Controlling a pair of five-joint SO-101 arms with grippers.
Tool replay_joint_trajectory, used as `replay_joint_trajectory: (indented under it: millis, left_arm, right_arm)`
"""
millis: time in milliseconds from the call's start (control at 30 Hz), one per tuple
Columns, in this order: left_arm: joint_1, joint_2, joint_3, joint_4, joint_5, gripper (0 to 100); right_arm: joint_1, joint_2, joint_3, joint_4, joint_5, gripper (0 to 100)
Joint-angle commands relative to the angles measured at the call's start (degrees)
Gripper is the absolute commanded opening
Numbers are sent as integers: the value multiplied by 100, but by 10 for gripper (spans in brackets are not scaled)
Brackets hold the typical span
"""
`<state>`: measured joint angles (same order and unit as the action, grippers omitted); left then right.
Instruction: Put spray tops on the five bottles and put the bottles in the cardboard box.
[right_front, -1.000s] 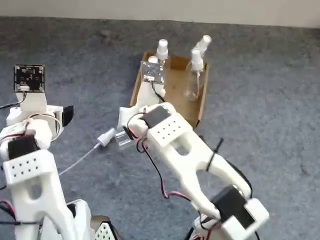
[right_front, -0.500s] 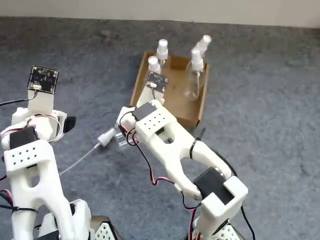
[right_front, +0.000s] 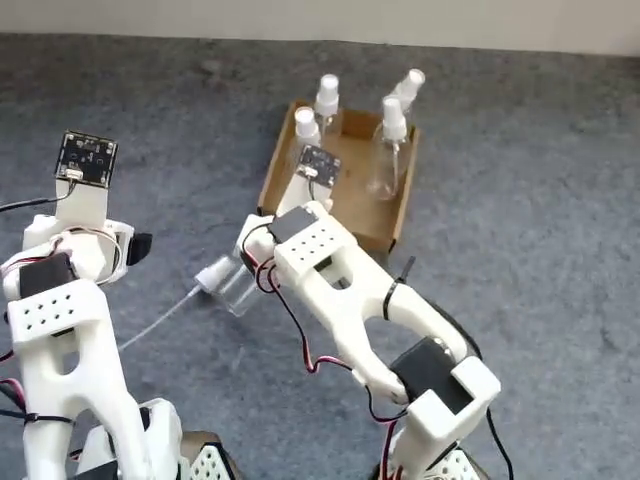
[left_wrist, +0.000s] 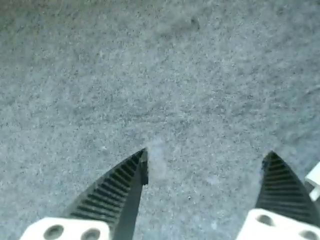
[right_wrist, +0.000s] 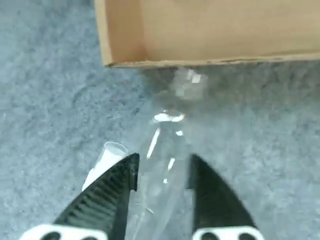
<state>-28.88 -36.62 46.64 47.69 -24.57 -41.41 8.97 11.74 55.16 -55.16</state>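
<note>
While the grey carpeted table (right_front: 540, 200) spreads under everything, the two white arms take up most of the near side in the high view: the right arm (right_front: 350, 290) stretches from the near edge toward the middle, and the left arm (right_front: 60, 320) stands off at the left. Beyond the right arm sits the cardboard box (right_front: 345, 215), open at the top, its near wall also showing in the right wrist view (right_wrist: 210, 30). Four bottles stand upright inside it with white spray tops on, among them one clear bottle (right_front: 383, 165) toward the right wall, two more along the far wall and one by the left wall. Outside the box, near its left corner closest to the arms, is the fifth bottle (right_front: 235, 288), clear and uncapped. The right gripper (right_wrist: 162, 159) has its dark ribbed fingers pressed against both sides of this bottle (right_wrist: 167, 135), holding it with its far end pointing toward the box wall; whether it rests on the table or is lifted cannot be told. Just beside it lies the loose spray top (right_front: 212, 273), white, with its thin tube (right_front: 155, 318) trailing over the carpet toward the left arm. The left gripper (left_wrist: 207, 154) hangs over bare carpet, its fingers spread wide with nothing between them.
</note>
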Motion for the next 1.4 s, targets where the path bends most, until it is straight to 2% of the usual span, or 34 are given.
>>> replay_joint_trajectory:
  millis: [0, 100, 333, 567, 767, 933, 1200, 1267, 1367]
  left_arm:
    - [-31, 4, -295, -35, -53, 298]
    - [-22, 4, -303, -35, -53, 298]
    - [-4, 4, -286, -35, -35, 298]
    - [101, 4, -286, -26, -35, 298]
    - [110, 4, -277, -26, -35, 298]
    - [84, 4, -277, -26, -35, 298]
    - [84, 4, -277, -26, -35, 298]
    - [92, 4, -277, -26, -35, 298]
    - [101, 4, -277, -26, -35, 298]
  right_arm:
    - [101, -48, 119, 708, 0, 34]
    - [189, -57, -57, 1437, 62, 34]
    - [84, -277, -716, 2440, 1398, 34]
    - [-163, -541, -1851, 2369, 2136, 46]
    - [-426, 92, -2246, 1754, 2092, 238]
    - [-681, 989, -2281, 1763, 1336, 337]
    - [-673, 1455, -2255, 1938, 1222, 336]
    - [-673, 1481, -2273, 2281, 1222, 305]
    - [-646, 1464, -2264, 2738, 1257, 194]
